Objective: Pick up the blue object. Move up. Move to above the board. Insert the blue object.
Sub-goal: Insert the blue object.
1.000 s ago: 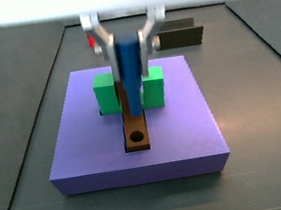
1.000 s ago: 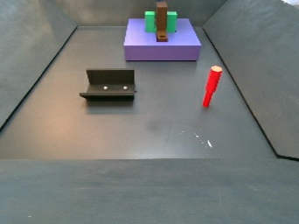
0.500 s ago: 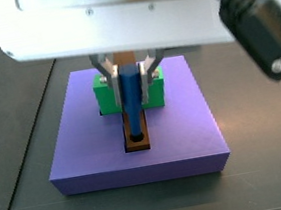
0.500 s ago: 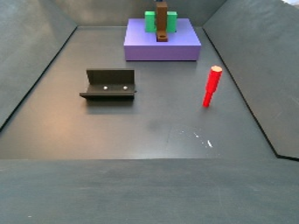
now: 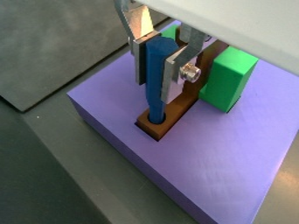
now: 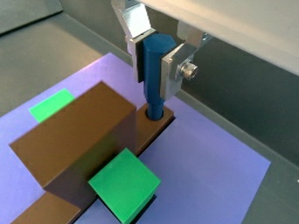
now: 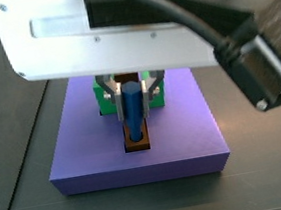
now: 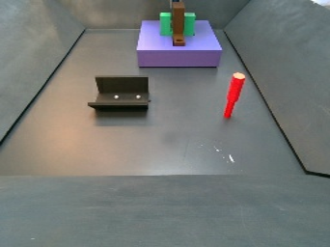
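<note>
Blue object (image 5: 155, 74) stands upright between the silver finger plates (image 5: 177, 72), pads pressed on its two sides; the gripper (image 5: 162, 68) is clamped on it, directly over the board (image 5: 222, 175). Lower tip of the blue object sits in the round hole of the brown piece (image 6: 82, 140), as both wrist views show (image 6: 156, 70). Brown piece lies across the purple board, flanked by green blocks (image 5: 232, 77). In a side view (image 7: 133, 113) the blue object is vertical, tip at the hole, arm body filling the frame above. Red peg (image 8: 233, 95) stands upright on the grey floor, well apart from the board; fixture (image 8: 120, 93) further away on the floor.
</note>
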